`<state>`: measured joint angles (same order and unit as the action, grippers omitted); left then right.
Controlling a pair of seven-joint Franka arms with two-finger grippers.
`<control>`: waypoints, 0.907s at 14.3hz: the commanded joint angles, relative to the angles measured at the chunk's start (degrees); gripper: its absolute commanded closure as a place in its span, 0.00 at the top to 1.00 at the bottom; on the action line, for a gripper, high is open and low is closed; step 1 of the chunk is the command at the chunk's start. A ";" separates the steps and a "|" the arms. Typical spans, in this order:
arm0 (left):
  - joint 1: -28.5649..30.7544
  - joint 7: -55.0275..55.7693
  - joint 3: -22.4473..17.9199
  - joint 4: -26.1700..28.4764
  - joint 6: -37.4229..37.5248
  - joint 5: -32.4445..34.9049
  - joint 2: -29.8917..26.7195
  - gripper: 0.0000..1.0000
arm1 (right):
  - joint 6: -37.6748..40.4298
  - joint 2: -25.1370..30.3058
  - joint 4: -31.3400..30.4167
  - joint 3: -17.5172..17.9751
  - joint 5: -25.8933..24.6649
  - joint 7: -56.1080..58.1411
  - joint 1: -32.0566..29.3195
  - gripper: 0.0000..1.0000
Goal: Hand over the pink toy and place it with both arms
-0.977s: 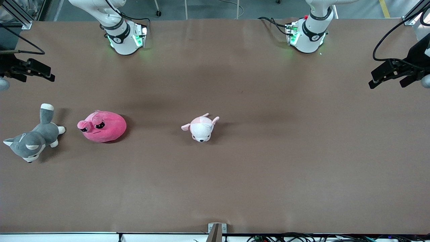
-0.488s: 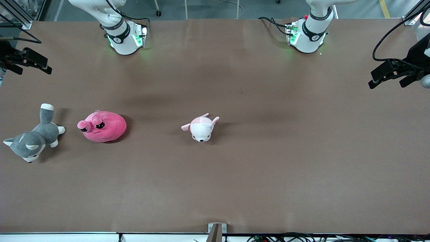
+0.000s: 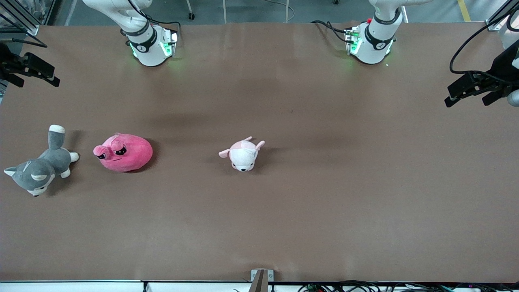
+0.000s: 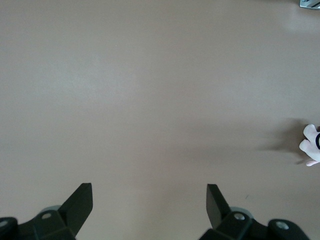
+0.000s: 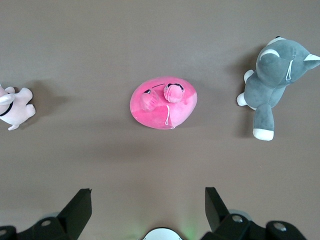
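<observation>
Front view shows the brown table (image 3: 308,211) with three plush toys lying in a loose row and both white arms lifted clear of them. The pink toy (image 3: 123,153), a round hot-pink blob with dark sleepy eyes, lies on the table toward the right arm's end, between the grey-and-white dog plush (image 3: 38,166) and the pale pink-and-white animal plush (image 3: 242,154); it sits near the dog and well apart from the smaller pink animal, which lies close to the middle of the table. None of the three toys touches another. The right gripper (image 3: 30,73) hangs in the air over the table's edge at the right arm's end, its black fingers spread wide with nothing between them. The right wrist view looks straight down on the pink toy (image 5: 163,102), with the dog plush (image 5: 272,82) beside it and a corner of the pale animal plush (image 5: 15,107) at the frame's edge, and both finger tips stand well apart over bare table. The left gripper (image 3: 472,92) hangs in the air over the table's edge at the left arm's end, likewise spread wide and empty. The left wrist view shows bare table under the parted fingers (image 4: 80,202), with a sliver of the pale animal plush (image 4: 311,145) at the frame's edge.
</observation>
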<state>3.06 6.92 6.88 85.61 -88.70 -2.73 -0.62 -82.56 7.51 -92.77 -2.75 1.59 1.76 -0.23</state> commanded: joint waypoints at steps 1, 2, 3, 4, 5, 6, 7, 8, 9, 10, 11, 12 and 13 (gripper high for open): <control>-0.07 0.20 0.42 -0.97 0.54 0.10 0.27 1.00 | 0.03 0.84 1.09 0.11 -0.53 -0.88 0.40 1.00; -0.07 0.20 0.42 -0.97 0.54 0.10 0.27 1.00 | -0.06 0.32 1.80 0.11 -0.44 -0.80 0.40 1.00; -0.07 0.20 0.42 -0.97 0.54 0.10 0.27 1.00 | -0.06 0.14 2.50 0.11 -0.44 -0.71 0.40 1.00; -0.07 0.20 0.42 -0.97 0.54 0.10 0.27 1.00 | -0.14 -0.64 3.55 0.11 -0.44 -0.45 0.14 1.00; -0.07 0.20 0.42 -0.97 0.54 0.10 0.27 1.00 | -0.06 -1.17 4.35 0.11 -0.53 -0.36 0.14 1.00; -0.07 0.20 0.42 -0.97 0.54 0.10 0.27 1.00 | -0.06 -1.44 4.53 0.11 -0.53 -0.36 0.14 1.00; -0.07 0.20 0.42 -0.97 0.54 0.10 0.27 1.00 | 0.03 -1.53 4.44 0.11 -0.53 -0.27 0.05 1.00; -0.07 0.20 0.42 -0.97 0.54 0.10 0.27 1.00 | 0.20 -1.53 4.09 0.02 -0.44 -0.18 -0.04 1.00; -0.07 0.20 0.42 -0.97 0.54 0.10 0.27 1.00 | 0.73 -1.53 4.00 0.02 -0.44 -0.27 -0.04 1.00; -0.07 0.20 0.51 -0.97 0.54 0.10 0.27 1.00 | 1.08 -1.53 4.00 0.02 -0.36 -0.27 -0.04 1.00; -0.07 0.20 0.42 -0.97 0.54 0.10 0.27 1.00 | 1.17 -1.44 3.83 0.02 -0.27 -0.27 -0.04 1.00; -0.07 0.20 0.42 -0.97 0.54 0.10 0.27 1.00 | 1.17 -1.44 3.83 0.02 -0.27 -0.18 -0.12 1.00; -0.07 0.20 0.51 -0.97 0.54 0.10 0.27 1.00 | 1.17 -1.44 3.65 -0.07 -0.18 -0.27 -0.12 1.00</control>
<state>3.05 6.92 7.17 85.61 -88.70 -2.73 -0.62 -82.00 6.09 -89.41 -2.76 1.59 1.76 -0.22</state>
